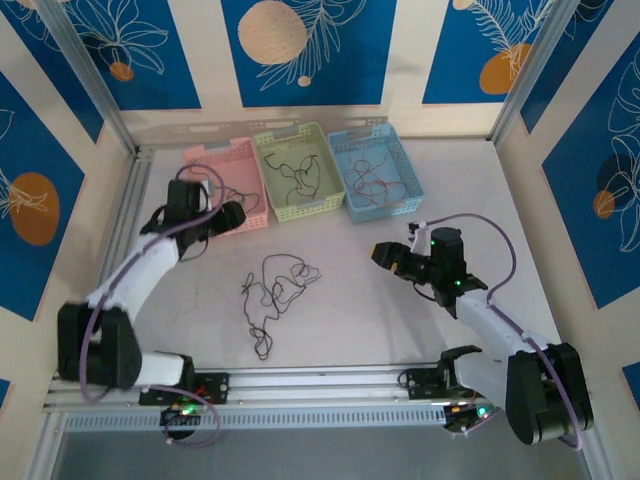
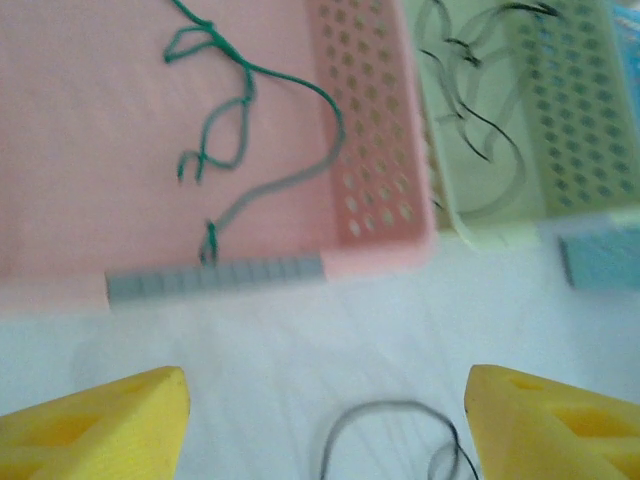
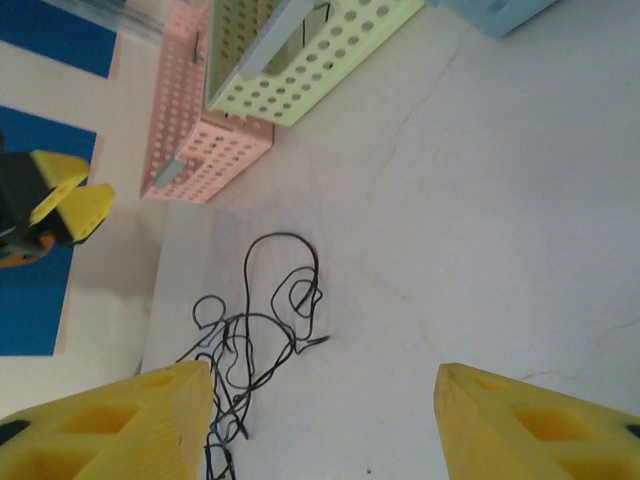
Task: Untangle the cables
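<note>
Cables [image 1: 277,290], tangled, ahead of right claw [image 1: 378,255]

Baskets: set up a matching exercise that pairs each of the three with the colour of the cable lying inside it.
Baskets:
1. pink basket
2. green basket
3. blue basket

Cable inside:
A. black cable
B. reddish cable
C. green cable

Pairs: 1-C, 2-A, 3-B.
</note>
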Available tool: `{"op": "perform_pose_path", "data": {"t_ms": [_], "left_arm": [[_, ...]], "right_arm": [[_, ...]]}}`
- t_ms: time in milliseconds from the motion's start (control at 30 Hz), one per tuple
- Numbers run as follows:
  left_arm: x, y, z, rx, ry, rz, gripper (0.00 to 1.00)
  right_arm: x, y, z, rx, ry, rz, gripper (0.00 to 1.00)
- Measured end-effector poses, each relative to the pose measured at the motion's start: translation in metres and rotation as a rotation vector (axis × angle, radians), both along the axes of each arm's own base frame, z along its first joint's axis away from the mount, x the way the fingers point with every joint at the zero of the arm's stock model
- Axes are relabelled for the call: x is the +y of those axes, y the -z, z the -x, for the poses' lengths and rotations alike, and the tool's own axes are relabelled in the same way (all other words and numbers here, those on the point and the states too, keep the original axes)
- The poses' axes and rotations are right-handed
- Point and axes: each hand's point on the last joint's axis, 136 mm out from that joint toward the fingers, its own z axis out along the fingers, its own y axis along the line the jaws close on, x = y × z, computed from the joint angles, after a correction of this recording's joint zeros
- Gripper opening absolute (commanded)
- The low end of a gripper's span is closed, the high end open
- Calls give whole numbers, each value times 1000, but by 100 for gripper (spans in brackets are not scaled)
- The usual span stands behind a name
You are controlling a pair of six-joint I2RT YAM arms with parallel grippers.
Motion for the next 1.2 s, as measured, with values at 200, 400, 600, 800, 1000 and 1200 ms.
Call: {"op": "perform_pose_path", "data": {"t_ms": [200,400,600,800,1000,1200], "left_arm": [[-26,9,67,-27,98,65,75],[-22,43,102,43,92,79,75],[-20,48,107,56,82,87,75],[-20,50,108,56,80,86,75],[-19,50,109,56,80,86,76],[-26,53,110,73,110,108,76]], "right_arm": [[72,-14,28,-17,-194,55,62],[123,14,42,163,-235,114,57],[156,58,54,346,-242,179,49],[190,77,59,432,-281,180,21],[196,74,57,431,-291,180,1],[158,48,39,358,-226,158,0]]}}
